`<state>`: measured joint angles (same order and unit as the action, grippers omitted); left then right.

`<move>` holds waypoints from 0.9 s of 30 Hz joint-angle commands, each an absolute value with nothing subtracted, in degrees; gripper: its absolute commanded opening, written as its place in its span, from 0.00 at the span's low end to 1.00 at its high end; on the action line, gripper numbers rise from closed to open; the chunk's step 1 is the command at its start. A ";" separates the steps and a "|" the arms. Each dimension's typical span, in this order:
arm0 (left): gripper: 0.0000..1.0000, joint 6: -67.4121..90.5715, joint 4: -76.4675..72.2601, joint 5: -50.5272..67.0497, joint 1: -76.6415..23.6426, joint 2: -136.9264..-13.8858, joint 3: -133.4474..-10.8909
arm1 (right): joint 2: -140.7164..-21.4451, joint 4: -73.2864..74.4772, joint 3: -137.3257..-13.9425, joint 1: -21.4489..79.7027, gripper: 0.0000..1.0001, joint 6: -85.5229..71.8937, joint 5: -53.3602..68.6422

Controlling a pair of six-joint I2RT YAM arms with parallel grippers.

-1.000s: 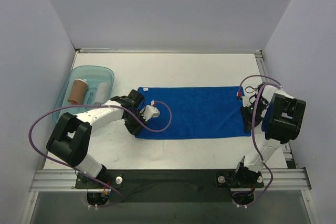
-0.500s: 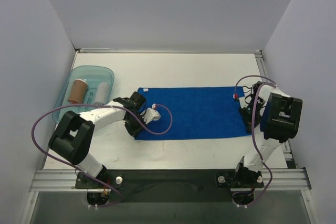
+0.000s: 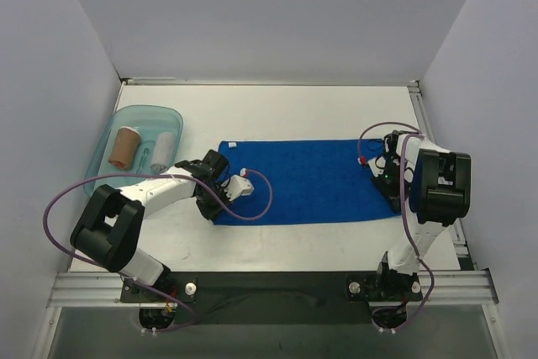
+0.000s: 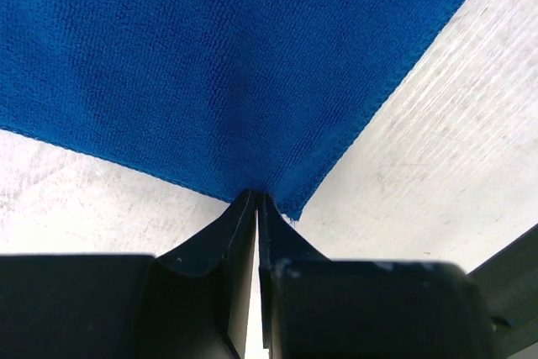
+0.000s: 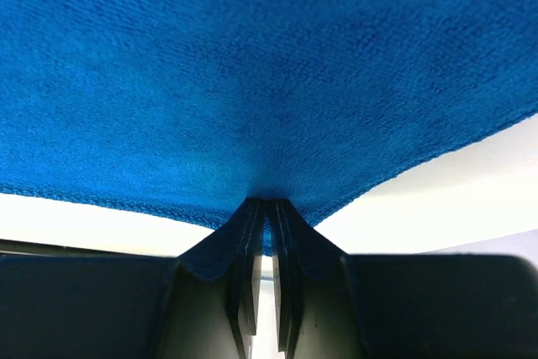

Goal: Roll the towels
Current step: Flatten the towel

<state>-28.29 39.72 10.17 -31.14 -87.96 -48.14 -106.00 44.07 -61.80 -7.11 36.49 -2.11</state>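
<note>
The white table (image 3: 294, 115) carries one big thing: a royal-blue towel (image 3: 307, 178) spread flat, long side running left to right, near the middle and a little toward the near edge. Its terry is even and mostly smooth, and a small white tag (image 3: 234, 145) pokes out at the far left corner. At the table's left stands a clear teal bin (image 3: 160, 113) holding a tan towel (image 3: 126, 146) and a white towel (image 3: 164, 149), both already rolled and lying side by side.

From above, the arms reach to the towel's two near corners, but their wrists hide the fingers. The wrist cameras show what happens there. The left gripper (image 4: 256, 199) has its jaws pinched together on the towel's corner, with the cloth puckering into the tips and bare table on either side. The right gripper (image 5: 267, 203) is likewise clamped on the near hem close to its corner, and blue fills almost that whole view.

Compared with a second ago, the right gripper has turned in place at the towel's right end, its cable loop moving with it. The left arm has barely moved. The towel has barely shifted between them, still flat and unrolled.
</note>
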 commanded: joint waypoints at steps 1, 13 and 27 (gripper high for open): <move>0.16 -30.41 46.49 5.54 -29.45 -89.91 -43.68 | -105.55 47.63 -62.49 -4.58 0.12 36.13 -0.44; 0.16 -33.13 51.06 5.71 -23.03 -87.01 -42.98 | -105.83 52.29 -64.86 2.37 0.14 33.84 5.96; 0.17 -36.12 53.70 5.62 -17.40 -86.13 -44.38 | -106.35 53.00 -63.46 8.35 0.15 31.38 8.26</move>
